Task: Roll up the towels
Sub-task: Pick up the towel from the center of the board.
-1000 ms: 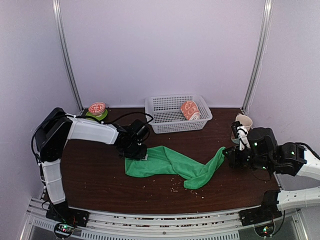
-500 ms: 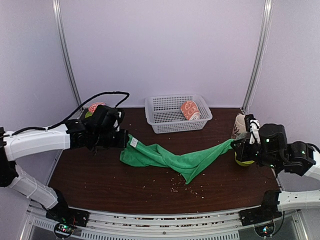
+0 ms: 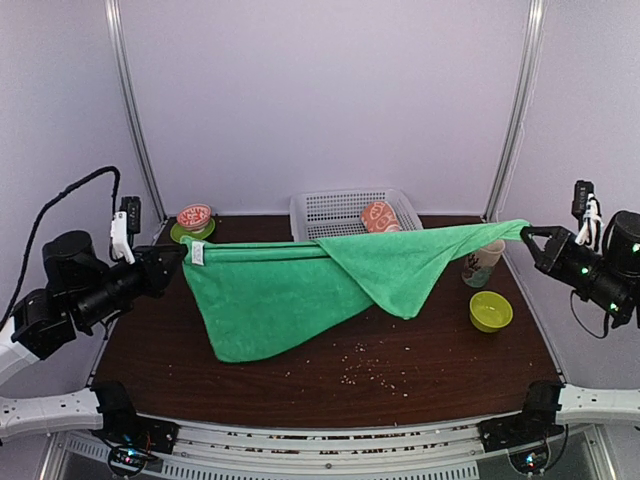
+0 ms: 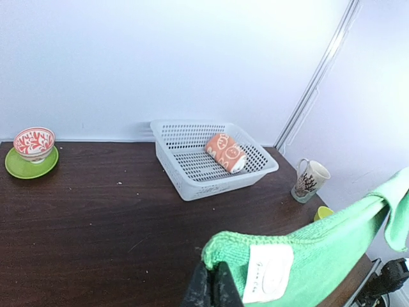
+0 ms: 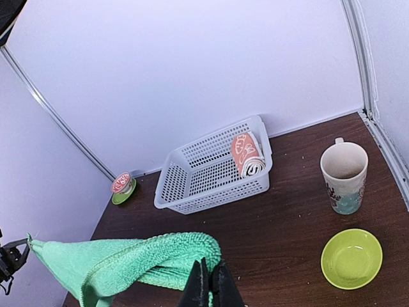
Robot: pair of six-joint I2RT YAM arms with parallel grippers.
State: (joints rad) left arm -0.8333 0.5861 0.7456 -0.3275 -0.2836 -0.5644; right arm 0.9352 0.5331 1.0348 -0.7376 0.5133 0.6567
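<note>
The green towel (image 3: 280,300) stretched across the bench (image 3: 450,370) bars the way to the basket (image 3: 335,208), mug (image 3: 482,268) and lime bowl (image 3: 490,310) crowd the right, and the near strip seems open.

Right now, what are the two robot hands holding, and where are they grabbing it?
Both hold the green towel, stretched in the air between them. The left gripper pinches the corner with the white label; the right gripper pinches the opposite end.

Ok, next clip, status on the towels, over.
Left gripper, right gripper both shut on green towel, stretched between them. Orange towel rolled in basket. Mug, green bowl near right end.
</note>
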